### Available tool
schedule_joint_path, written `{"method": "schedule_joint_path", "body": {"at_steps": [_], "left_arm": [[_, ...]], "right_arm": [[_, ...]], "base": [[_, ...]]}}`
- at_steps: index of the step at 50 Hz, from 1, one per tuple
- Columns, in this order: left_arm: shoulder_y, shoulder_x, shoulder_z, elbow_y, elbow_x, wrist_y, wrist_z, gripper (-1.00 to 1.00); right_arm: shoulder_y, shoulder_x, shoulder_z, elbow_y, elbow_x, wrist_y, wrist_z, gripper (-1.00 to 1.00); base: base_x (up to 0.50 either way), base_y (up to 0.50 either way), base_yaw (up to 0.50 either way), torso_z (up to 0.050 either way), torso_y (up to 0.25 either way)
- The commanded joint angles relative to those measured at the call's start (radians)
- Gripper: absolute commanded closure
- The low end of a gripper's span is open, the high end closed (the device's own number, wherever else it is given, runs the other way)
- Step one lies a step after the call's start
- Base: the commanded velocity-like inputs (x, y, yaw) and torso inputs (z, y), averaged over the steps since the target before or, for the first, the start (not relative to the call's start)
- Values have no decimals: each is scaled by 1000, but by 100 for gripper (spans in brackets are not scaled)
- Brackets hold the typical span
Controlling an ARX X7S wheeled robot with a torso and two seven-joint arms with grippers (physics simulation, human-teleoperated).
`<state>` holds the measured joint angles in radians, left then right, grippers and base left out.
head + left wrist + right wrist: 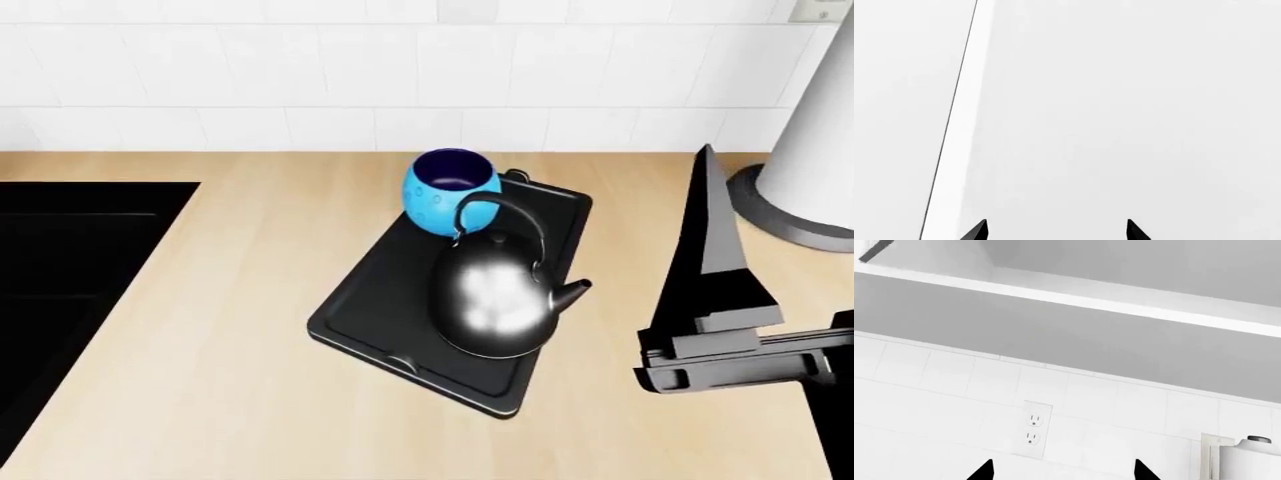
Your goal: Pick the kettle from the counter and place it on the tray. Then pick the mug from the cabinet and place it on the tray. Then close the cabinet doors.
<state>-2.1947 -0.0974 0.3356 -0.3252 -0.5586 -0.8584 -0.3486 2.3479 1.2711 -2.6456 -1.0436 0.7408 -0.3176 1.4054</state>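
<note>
Kettle point(497, 300) and mug point(451, 190) both sit on tray point(387, 300); only the cabinet doors remain. Left gripper point(1055, 231) faces a white door panel point(1121, 115), fingers apart, empty. Right gripper point(1062, 471) likewise spread, empty. Push flat, slowly, till flush.

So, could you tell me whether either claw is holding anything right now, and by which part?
Nothing is held. The left claw and right claw both show parted, empty fingertips. The kettle and mug sit free on the tray.
</note>
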Motion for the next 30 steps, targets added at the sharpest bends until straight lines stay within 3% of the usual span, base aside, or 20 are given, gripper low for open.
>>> {"method": "schedule_joint_path", "body": {"at_steps": [1, 20, 30], "left_arm": [[122, 61, 193, -47, -336, 34, 102, -100], [163, 11, 449, -88, -226, -24, 192, -100], [185, 4, 492, -76, -212, -32, 194, -100]], "right_arm": [[8, 15, 1, -3, 7, 23, -29, -100], [8, 90, 101, -4, 52, 72, -99, -100], [8, 84, 93, -4, 48, 74, -91, -100]], "base": [[0, 0, 0, 0, 0], [0, 0, 0, 0, 0], [0, 0, 0, 0, 0]]}}
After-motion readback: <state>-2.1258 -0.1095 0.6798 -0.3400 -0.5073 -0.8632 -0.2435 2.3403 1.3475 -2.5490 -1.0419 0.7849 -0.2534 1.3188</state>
